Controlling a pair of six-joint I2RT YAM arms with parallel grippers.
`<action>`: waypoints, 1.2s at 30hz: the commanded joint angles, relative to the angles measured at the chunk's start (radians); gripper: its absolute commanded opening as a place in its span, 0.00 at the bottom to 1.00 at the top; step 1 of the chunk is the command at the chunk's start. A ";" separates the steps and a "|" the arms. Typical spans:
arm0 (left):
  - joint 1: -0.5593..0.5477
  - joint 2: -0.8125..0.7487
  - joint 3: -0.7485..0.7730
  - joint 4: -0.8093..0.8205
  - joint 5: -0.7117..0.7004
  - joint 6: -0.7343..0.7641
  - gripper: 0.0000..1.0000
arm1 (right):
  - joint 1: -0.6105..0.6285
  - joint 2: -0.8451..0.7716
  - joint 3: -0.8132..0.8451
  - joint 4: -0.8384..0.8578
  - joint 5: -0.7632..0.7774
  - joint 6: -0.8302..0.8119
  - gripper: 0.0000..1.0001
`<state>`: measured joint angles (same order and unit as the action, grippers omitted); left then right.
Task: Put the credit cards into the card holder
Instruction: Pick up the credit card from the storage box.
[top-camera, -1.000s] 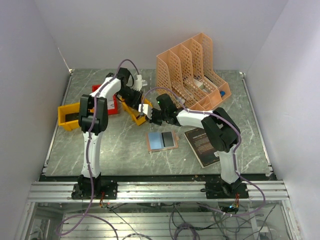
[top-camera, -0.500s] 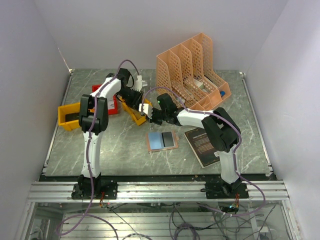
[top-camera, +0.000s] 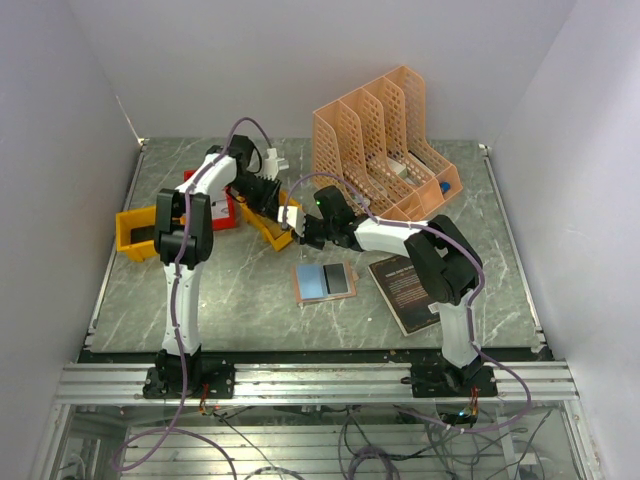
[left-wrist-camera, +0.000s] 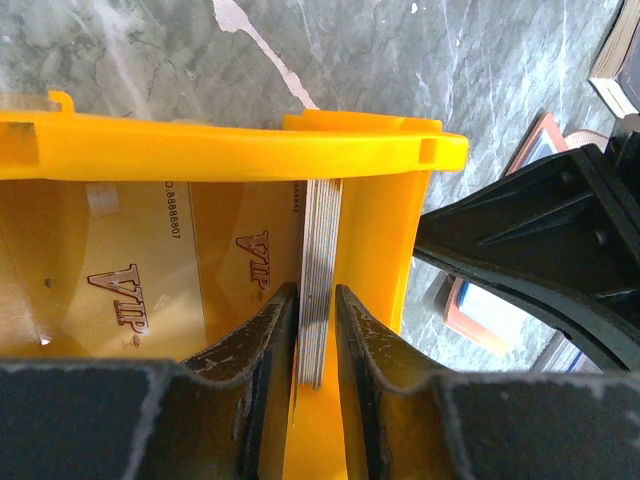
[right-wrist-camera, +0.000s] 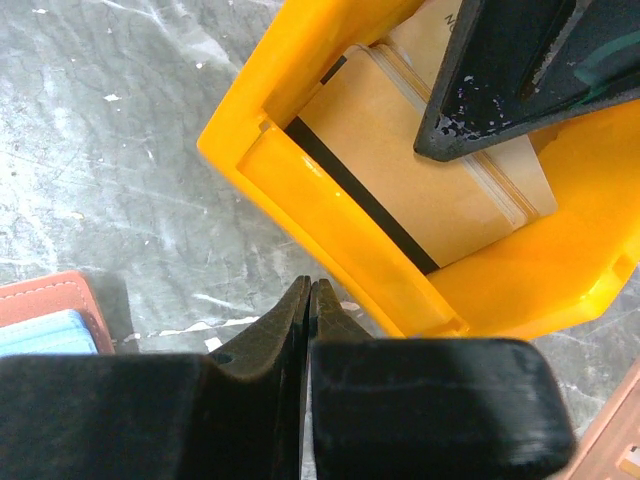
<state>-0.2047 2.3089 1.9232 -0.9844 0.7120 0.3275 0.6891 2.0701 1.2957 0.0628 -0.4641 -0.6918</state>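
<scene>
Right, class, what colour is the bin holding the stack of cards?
Bright yellow: the bin around the cards shows best in the left wrist view.

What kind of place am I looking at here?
Probably a robotics lab test cell: the left arm and right arm bolted to an aluminium frame, white panels walling in the table, loose cables underneath.

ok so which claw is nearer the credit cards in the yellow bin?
Left. The left claw is inside the yellow bin, open around the stack of credit cards. The right claw is shut, outside the bin's wall.
</scene>
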 joint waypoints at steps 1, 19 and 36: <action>0.013 -0.043 0.017 -0.005 0.042 -0.012 0.33 | -0.006 -0.042 0.005 0.025 -0.013 0.002 0.00; 0.031 -0.060 0.020 0.007 0.042 -0.038 0.25 | -0.005 -0.043 0.005 0.022 -0.015 -0.002 0.00; 0.031 -0.122 0.002 0.056 -0.054 -0.081 0.07 | -0.005 -0.045 0.008 0.011 -0.023 -0.003 0.00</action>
<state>-0.1795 2.2642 1.9232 -0.9722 0.7017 0.2825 0.6884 2.0617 1.2957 0.0624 -0.4679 -0.6922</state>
